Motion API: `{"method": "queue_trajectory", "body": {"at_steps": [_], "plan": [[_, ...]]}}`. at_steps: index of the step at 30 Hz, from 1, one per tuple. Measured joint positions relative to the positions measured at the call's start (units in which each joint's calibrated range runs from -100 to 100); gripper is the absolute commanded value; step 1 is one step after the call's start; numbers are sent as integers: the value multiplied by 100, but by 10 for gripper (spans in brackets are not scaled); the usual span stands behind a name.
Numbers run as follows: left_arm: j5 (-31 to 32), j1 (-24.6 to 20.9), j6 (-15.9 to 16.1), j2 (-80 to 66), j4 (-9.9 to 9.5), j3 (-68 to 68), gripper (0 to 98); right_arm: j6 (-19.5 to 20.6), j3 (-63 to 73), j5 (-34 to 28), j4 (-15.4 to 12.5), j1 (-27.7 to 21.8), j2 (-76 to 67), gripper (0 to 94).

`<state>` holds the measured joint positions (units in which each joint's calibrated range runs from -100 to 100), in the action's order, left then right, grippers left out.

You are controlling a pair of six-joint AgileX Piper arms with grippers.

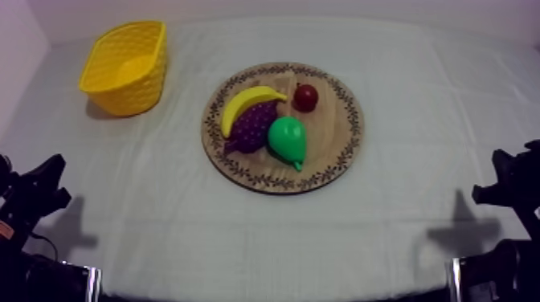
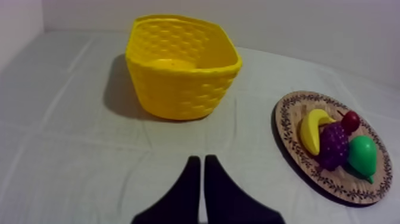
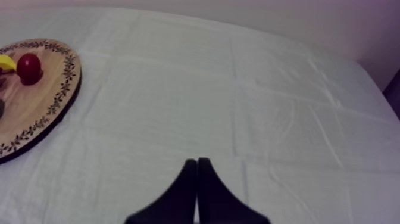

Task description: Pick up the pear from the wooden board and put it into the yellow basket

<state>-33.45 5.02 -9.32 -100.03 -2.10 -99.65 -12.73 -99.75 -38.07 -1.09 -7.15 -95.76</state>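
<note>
L claw [image 2: 199, 159]: fingers are pressed together into a narrow wedge and nothing is held. It is parked raised over bare bench [image 2: 71, 149] at the near L corner. R claw [image 3: 197, 161]: same state, closed up w/ nothing in it, parked at the near R corner.

Ahead of the L claw, slightly L, the basket [image 2: 178, 77] is seen upright, mouth up, w/ nothing visible inside. Ahead and to its R lies the board [image 2: 284, 122].

The pear [image 1: 288, 138] is found on the board's middle, a bit toward the near rim, so the pick is not yet begun. Its L flank is touched by the grapes [image 1: 253, 127], which are overlapped by the banana [image 1: 249, 103]. The red fruit [image 1: 305, 97] is set apart on the far side. The pear's R flank and near end are left free over bare wood.

Long axis: run approx far-to-near, tilted a little R. The fat end is toward board centre, the thin tip toward the near rim.

Seen from the L claw, the pear is reached only past the grapes and banana. It is judged approx midway btwn the arms, R perhaps marginally nearer and facing the free flank. The basket, though, is at far L, well apart from the R arm, so the L arm is judged likelier for the carry. A drop from above, w/ fingers closed across the fat body, is called for. Risk: the grapes get nudged.
</note>
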Motion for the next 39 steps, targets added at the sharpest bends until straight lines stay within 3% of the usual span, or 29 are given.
{"method": "queue_trajectory", "body": {"at_steps": [27, 39], "plan": [[-95, 0, 67, 3, -4, 20, 1, -3, 0, -9, 0, 0, 0, 4], [-621, -125, -454, 225, 32, 315, 8, -3, 0, -9, 0, 0, 0, 4]]}}
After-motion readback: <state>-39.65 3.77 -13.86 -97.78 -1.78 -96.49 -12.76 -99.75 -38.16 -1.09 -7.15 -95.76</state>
